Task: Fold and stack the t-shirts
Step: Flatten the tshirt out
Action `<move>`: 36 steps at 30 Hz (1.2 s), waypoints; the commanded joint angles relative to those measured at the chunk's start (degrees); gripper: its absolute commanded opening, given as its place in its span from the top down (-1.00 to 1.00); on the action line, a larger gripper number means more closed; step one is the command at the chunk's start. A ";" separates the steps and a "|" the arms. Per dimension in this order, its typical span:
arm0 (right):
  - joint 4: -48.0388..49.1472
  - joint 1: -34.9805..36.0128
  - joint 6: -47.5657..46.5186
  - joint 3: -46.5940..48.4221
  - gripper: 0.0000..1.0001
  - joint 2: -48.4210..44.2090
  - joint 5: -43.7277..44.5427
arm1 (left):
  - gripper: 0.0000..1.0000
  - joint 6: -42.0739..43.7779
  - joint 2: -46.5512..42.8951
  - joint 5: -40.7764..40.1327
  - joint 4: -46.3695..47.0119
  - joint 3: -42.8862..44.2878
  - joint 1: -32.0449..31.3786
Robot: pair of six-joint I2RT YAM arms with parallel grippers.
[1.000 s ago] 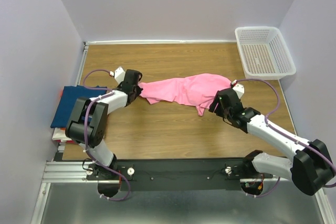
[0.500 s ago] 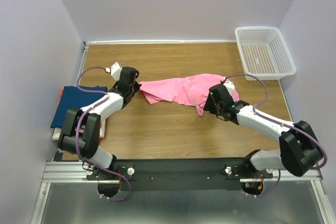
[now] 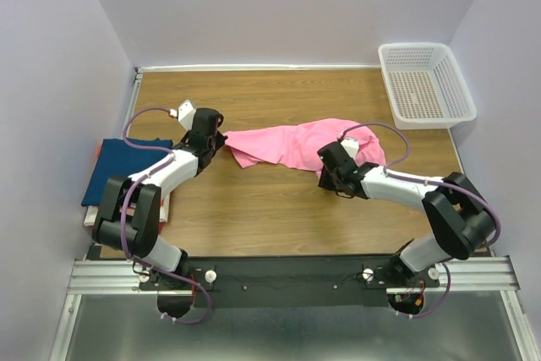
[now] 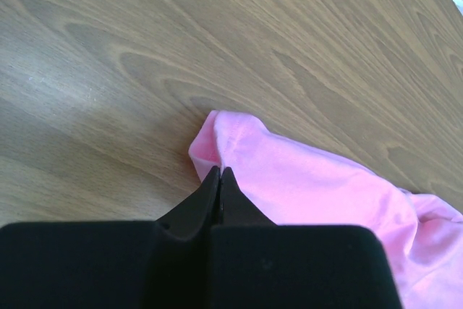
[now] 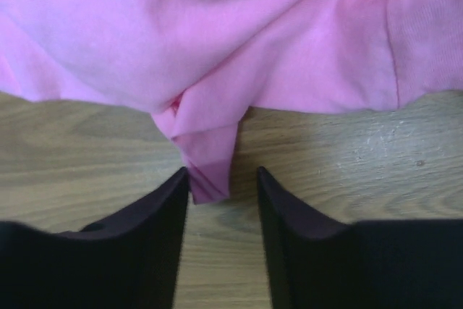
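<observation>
Wood table [image 3: 270, 217], pink shirt [image 3: 287, 145] crumpled lengthwise across its middle, left gripper [image 4: 219, 173] closed on the shirt's left corner, right gripper [image 5: 222, 173] with jaws apart astride a lower flap, blue shirt [image 3: 118, 166] folded at left edge, basket [image 3: 427, 82] far right.

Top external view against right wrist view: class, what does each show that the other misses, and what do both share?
Only the top view: the basket, the blue shirt, and the left claw at the left end of the pink shirt. Only the right wrist view: the right claw stands open, with a flap of the shirt's edge between its fingers. Both: the pink shirt and the table.
</observation>
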 commanded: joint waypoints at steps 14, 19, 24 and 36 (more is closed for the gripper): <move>-10.66 0.28 -1.99 11.38 0.99 -14.28 10.63 | 1.00 2.74 -9.93 -0.30 -6.28 3.43 0.49; -18.58 0.28 -3.93 19.64 0.99 -23.95 13.98 | 1.00 3.53 -15.91 -0.13 -10.50 7.38 0.49; -25.52 0.28 -6.83 31.05 0.99 -30.54 16.61 | 1.00 5.11 -23.29 -0.31 -15.60 12.56 0.41; -26.96 0.28 -14.56 49.17 0.99 -24.53 16.26 | 1.00 7.83 -29.38 -2.33 -21.59 25.21 0.49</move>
